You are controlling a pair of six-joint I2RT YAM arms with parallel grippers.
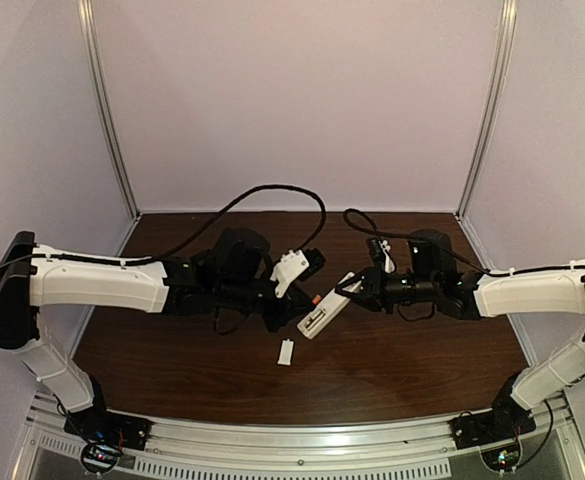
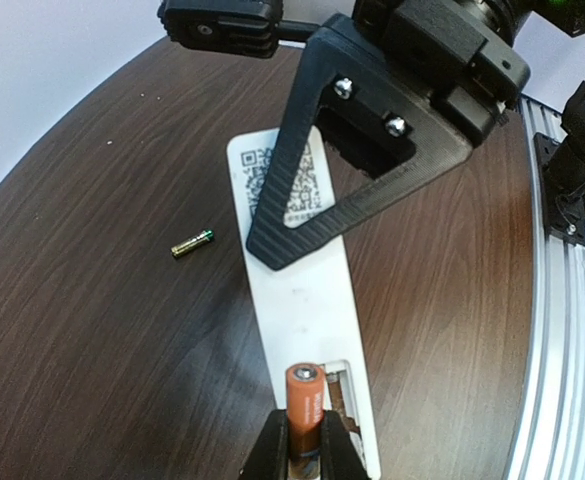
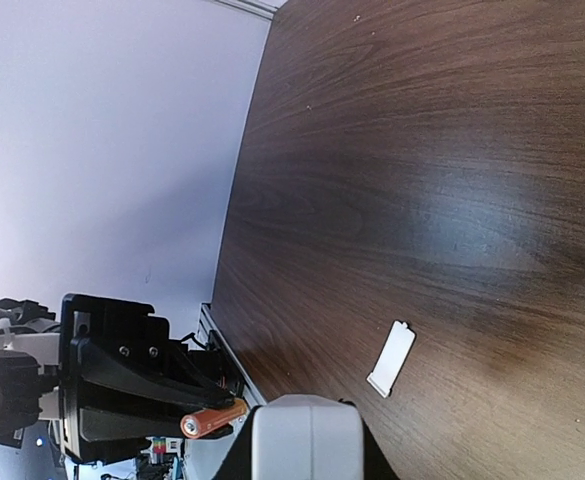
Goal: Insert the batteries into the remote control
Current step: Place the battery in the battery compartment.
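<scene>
Left gripper (image 2: pixel 304 445), reaching inward, pinches one battery (image 2: pixel 305 393) at the single remote (image 2: pixel 307 310), clamped by the right gripper (image 1: pixel 347 290); a second battery (image 2: pixel 192 243) lies loose.

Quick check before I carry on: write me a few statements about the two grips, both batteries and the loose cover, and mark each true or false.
1. The left gripper holds a battery at the open compartment end of the remote control. True.
2. The right gripper is open and clear of the remote control. False: it is clamped on the remote control's middle.
3. The second battery sits in the compartment. False: it lies loose on the table, apart from the remote control.
4. The cover plate lies on the table, off the remote control. True.
</scene>
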